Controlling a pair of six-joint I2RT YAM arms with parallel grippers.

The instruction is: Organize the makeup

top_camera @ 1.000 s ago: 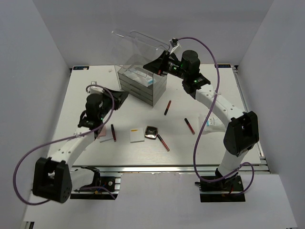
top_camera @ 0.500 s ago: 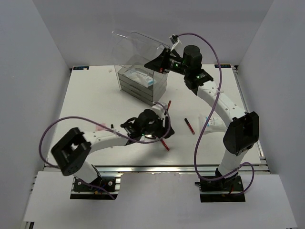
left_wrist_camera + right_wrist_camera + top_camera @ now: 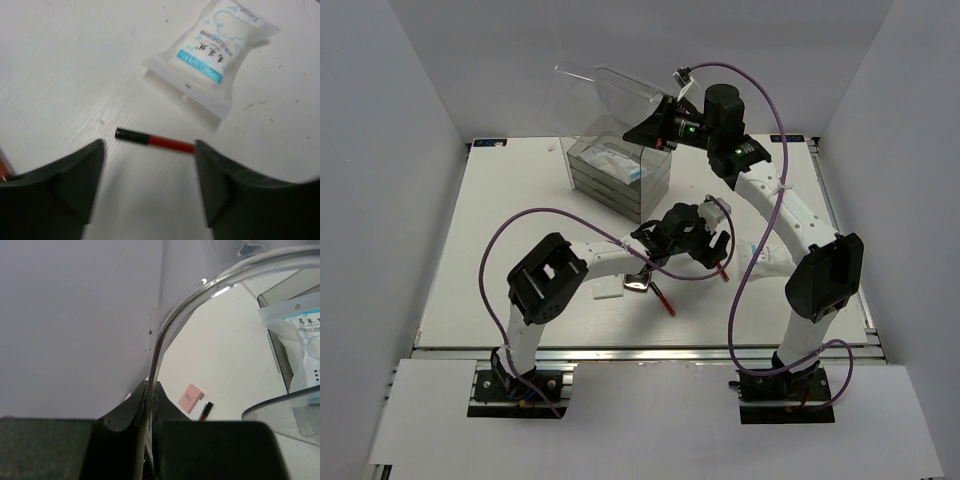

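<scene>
My left gripper point(image 3: 713, 245) is open and empty, low over the table. A red and black stick point(image 3: 155, 141) lies just ahead of its fingertips, also seen from above point(image 3: 720, 265). A white blue-printed packet point(image 3: 212, 47) lies beyond the stick point(image 3: 765, 255). My right gripper point(image 3: 665, 128) is shut on the edge of the clear lid point(image 3: 165, 340), held raised over the clear drawer box point(image 3: 620, 178). A second packet point(image 3: 305, 340) lies in the box's top. The black compact point(image 3: 638, 281), a white pad point(image 3: 608, 288) and another stick point(image 3: 663, 298) lie at the front centre. A pink pad point(image 3: 191, 397) shows in the right wrist view.
My left arm point(image 3: 600, 258) stretches across the front middle of the table and covers part of it. The right arm point(image 3: 790, 215) arches along the right side. White walls close the table in at the back and sides.
My left arm has swung from the left side of the table across to the right, ending over the red stick by the packet. The right gripper keeps holding the lid up.
</scene>
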